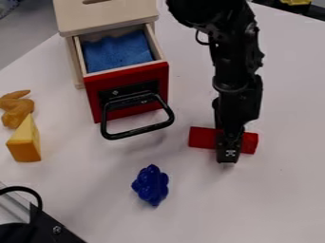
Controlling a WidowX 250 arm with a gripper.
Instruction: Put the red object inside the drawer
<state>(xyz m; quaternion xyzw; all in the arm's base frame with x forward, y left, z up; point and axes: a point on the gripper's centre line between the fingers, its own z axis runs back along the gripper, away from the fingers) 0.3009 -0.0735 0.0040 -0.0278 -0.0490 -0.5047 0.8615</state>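
The gripper (230,151) hung down over the red block (202,137), right of the open drawer (127,90) with blue cloth (118,51) inside; nearer me lay a dark-blue object (151,185).

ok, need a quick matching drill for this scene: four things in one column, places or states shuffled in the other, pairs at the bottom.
Things
1. Red block
2. Drawer
3. Cheese wedge
4. Dark blue bumpy toy

Places / states
A. On the table, beside a curved orange toy
B. On the table, at the hand, which crosses its middle
C. On the table, between A's spot and B's, nearer the camera than the black handle
D. Pulled open, soft-looking blue material inside

Pairs: 1-B, 2-D, 3-A, 4-C
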